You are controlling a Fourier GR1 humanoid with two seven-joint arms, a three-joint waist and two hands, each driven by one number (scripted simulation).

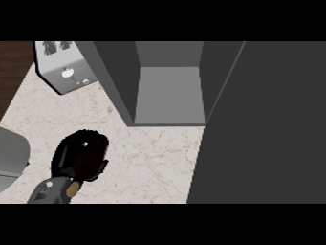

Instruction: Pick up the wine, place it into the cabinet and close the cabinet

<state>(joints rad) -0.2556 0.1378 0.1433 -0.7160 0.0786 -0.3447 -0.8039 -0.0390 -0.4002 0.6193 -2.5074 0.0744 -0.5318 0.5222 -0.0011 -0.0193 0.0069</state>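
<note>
Your left hand (pixel 81 155) has fingers curled round the dark wine (pixel 89 160) over the counter (pixel 151 158), short of the open cabinet (pixel 169 95). Placing and closing the door (pixel 271 124) remain. Right hand out of view.

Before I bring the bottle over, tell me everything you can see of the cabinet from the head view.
The cabinet is a plain grey box standing on the speckled counter, toward its back. It is open: the inside shows a lighter grey floor and darker side walls, and nothing can be seen in it. Its door, a broad dark grey panel, is swung out toward the front and fills the right of the view. A toaster stands close to its left side. No hand touches it.
</note>
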